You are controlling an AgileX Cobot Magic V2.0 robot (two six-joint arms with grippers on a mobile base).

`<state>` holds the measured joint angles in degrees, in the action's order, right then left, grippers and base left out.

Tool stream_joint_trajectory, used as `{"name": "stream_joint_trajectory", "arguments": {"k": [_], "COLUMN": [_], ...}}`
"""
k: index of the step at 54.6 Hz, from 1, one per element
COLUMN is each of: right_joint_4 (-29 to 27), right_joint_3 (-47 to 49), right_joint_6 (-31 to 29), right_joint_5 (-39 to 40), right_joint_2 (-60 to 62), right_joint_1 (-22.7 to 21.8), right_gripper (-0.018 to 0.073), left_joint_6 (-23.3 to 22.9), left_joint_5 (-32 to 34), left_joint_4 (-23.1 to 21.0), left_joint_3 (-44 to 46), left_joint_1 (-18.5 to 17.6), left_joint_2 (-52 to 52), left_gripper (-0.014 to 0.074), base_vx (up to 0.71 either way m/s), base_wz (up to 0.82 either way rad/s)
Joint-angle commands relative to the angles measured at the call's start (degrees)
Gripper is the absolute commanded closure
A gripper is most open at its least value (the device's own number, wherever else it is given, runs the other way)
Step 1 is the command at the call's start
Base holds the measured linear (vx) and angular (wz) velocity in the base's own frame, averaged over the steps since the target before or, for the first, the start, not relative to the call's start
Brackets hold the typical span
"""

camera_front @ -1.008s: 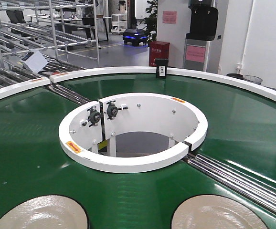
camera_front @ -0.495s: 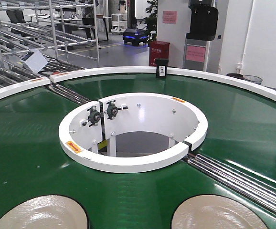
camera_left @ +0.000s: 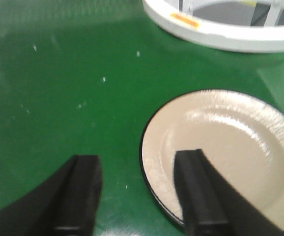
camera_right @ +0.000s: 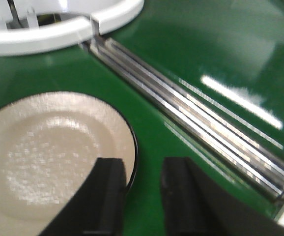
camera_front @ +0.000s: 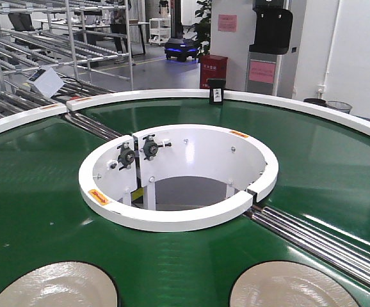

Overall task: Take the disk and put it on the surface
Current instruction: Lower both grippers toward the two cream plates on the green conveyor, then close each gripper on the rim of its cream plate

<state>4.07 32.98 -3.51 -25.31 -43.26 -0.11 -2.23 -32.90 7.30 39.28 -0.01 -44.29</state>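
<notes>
Plainly open, the left gripper (camera_left: 137, 199) approached the rim of one disk (camera_left: 230, 147), the right gripper (camera_right: 143, 199) another disk (camera_right: 43, 162) (stiff, glossy, likely slippery; the rim suited pinching).

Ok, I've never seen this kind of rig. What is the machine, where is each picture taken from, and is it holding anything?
It is a two-armed robot on a mobile base. The wide picture looks forward over a green ring-shaped belt; two pale disks lie on it, the left disk and the right disk. The other two pictures come from wrist cameras, so the black prongs at the bottom are each gripper's fingers. The left gripper is open, approaching the left disk's edge; the right gripper is open, approaching the right disk's edge, beside metal rollers. Neither holds anything. The surface for setting a disk down is not in view.
</notes>
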Motion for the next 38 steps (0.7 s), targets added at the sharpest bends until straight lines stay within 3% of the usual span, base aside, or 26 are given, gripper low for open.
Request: {"name": "stream_joint_trajectory", "arguments": {"k": [1, 12, 27, 33, 38], "right_joint_4": [0.3, 0.1, 0.2, 0.2, 0.3], "right_joint_3": [1.7, 1.7, 1.7, 1.7, 1.7], "right_joint_6": [0.0, 0.0, 0.0, 0.0, 0.0], "right_joint_5": [3.2, 3.3, 3.0, 2.9, 2.9], "right_joint_2": [-1.8, -4.6, -4.9, -4.9, -4.9], "right_joint_1": [0.0, 0.0, 0.0, 0.0, 0.0], "right_gripper": [0.0157, 0.0011, -0.0007, -0.0007, -0.0007], "left_joint_6": [-0.2, -1.9, -1.5, -1.5, 0.7], "left_joint_5": [3.0, 0.2, -0.4, -1.7, -3.0], "left_joint_4": [-0.2, -3.2, -3.3, -5.5, -10.3], "left_joint_3": [1.7, 2.4, 8.7, 13.9, 17.7], "left_joint_1": [0.0, 0.0, 0.3, 2.8, 6.9], "left_joint_2": [-2.6, -10.2, -26.0, -32.4, -36.5], "left_gripper": [0.0080, 0.0084, 0.0087, 0.0102, 0.0109], "base_vx": [0.00, 0.00, 0.00, 0.00, 0.00], "base_wz": [0.00, 0.00, 0.00, 0.00, 0.00]}}
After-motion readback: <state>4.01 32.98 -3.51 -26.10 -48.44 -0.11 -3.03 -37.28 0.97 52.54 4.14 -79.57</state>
